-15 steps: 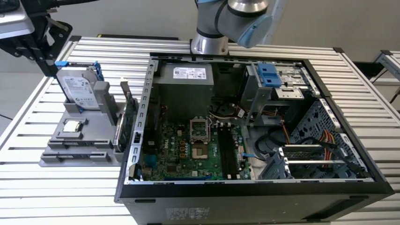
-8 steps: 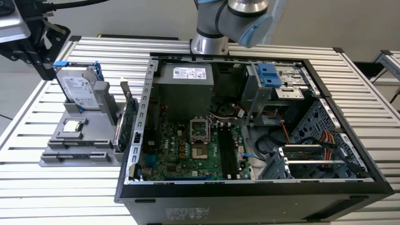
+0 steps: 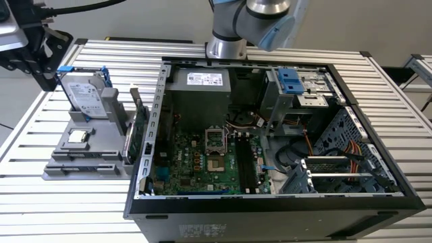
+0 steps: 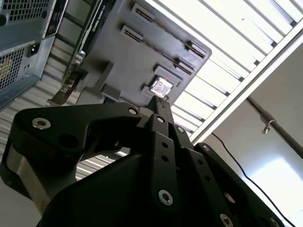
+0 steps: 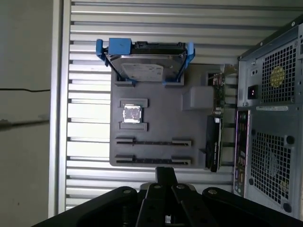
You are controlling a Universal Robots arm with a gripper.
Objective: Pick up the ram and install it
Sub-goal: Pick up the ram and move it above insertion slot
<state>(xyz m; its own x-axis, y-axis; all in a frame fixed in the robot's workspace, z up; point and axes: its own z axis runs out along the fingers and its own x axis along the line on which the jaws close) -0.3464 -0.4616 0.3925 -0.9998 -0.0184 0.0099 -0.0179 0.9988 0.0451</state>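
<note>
Dark thin ram [image 5: 154,161] edge-on in tray [image 5: 156,106] slot, likely light, stiff, fragile, so pinch flat faces mid-length; claw [image 5: 165,173] clenched, empty, hovers nearby.

Soft, even light filled the scene, with only faint shadows. In the second wrist view the slatted table [image 4: 222,61] beyond the gripper [image 4: 159,105] glared white, and the gripper itself was dark.

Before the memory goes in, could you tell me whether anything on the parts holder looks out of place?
Nothing stands out. The hard drive sits in its cradle on the grey holder, the small chip lies square in its pocket, and the green card stands upright at the holder's edge beside the computer case.
</note>
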